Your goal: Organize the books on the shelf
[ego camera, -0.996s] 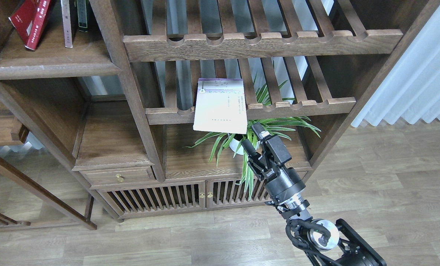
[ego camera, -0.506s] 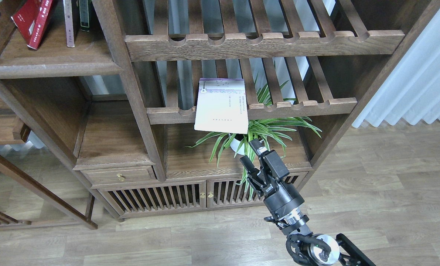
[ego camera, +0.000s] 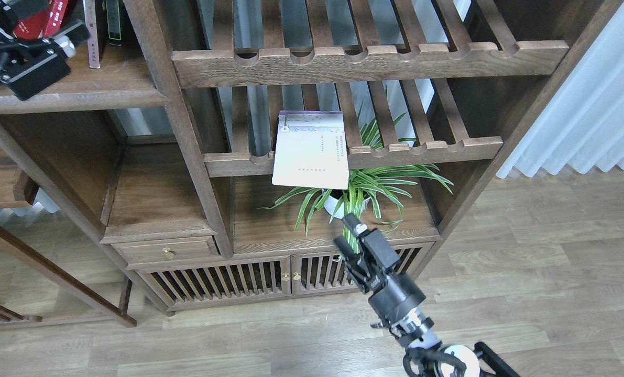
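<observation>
Shelf point(ego camera: 76, 94), top left: red book point(ego camera: 55, 10) leaning, a pale thin book point(ego camera: 92, 36) upright beside it, partly hidden by our left gripper point(ego camera: 55, 39), whose jaw state we cannot tell. Slatted rack point(ego camera: 422, 149), centre: mostly cream book point(ego camera: 312, 149) flat across the front rail, overhanging toward us above the plant point(ego camera: 364, 191). Our right gripper point(ego camera: 346, 233) hangs below it, fingers parted, empty. Judged: one book left to shelve; maroon book not identified.
</observation>
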